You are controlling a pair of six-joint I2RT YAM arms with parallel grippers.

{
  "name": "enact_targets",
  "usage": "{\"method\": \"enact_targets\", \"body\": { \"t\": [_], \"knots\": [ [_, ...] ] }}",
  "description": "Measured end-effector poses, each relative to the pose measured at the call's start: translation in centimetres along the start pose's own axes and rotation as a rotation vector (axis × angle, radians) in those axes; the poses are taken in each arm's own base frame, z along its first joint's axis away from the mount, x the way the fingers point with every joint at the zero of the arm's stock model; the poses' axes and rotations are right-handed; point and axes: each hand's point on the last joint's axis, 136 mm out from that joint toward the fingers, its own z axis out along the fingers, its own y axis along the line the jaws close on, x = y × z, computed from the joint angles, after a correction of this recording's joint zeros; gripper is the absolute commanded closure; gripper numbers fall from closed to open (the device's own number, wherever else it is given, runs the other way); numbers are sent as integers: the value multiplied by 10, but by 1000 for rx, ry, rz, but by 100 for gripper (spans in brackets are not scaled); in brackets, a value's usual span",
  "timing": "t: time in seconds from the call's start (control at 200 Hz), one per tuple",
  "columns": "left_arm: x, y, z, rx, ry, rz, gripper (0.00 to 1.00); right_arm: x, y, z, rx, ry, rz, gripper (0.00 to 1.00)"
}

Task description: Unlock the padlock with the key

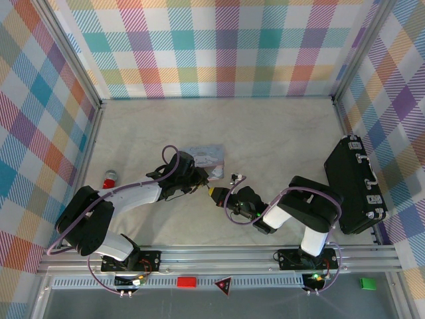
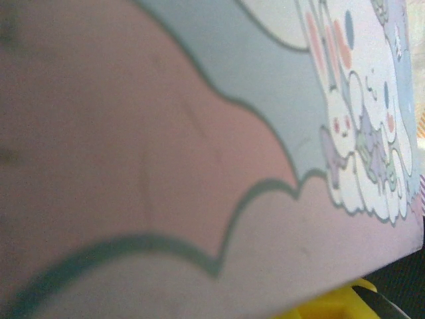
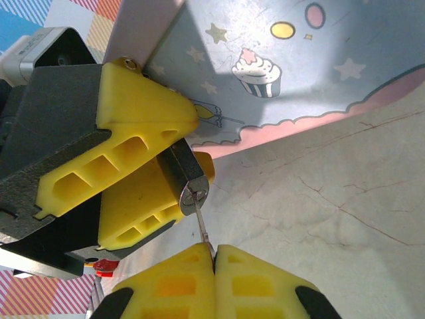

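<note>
The small dark padlock [image 3: 180,169] is clamped between the yellow fingers [image 3: 133,119] of my left gripper [image 1: 207,189], keyhole face turned toward the right wrist camera. The slim metal key [image 3: 203,229] is pinched in my shut right gripper [image 3: 214,256], and its blade tip sits at or in the keyhole. From above, both grippers meet at the padlock [image 1: 214,193] in the table's middle, my right gripper [image 1: 224,201] coming from the right. The shackle is hidden behind the left fingers.
A pastel cartoon-printed tin [image 1: 204,156] lies just behind the grippers, close up in the left wrist view [image 2: 199,133]. A red-capped cylinder [image 1: 109,181] stands at the left. A black case [image 1: 355,186] lies along the right wall.
</note>
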Motion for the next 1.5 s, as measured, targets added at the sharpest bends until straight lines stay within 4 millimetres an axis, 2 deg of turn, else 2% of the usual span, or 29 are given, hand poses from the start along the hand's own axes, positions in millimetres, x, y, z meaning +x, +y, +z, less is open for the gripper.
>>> {"method": "enact_targets", "body": {
  "t": [0.57, 0.87, 1.5],
  "knots": [
    [1, 0, -1, -9, -19, 7, 89, 1, -1, 2, -24, 25, 4, 100],
    [2, 1, -1, -18, -30, 8, 90, 2, -1, 2, -26, 31, -55, 100],
    [-2, -10, -2, 16, -47, -2, 90, -11, -1, 2, -82, 50, -50, 100]
  ]
}}
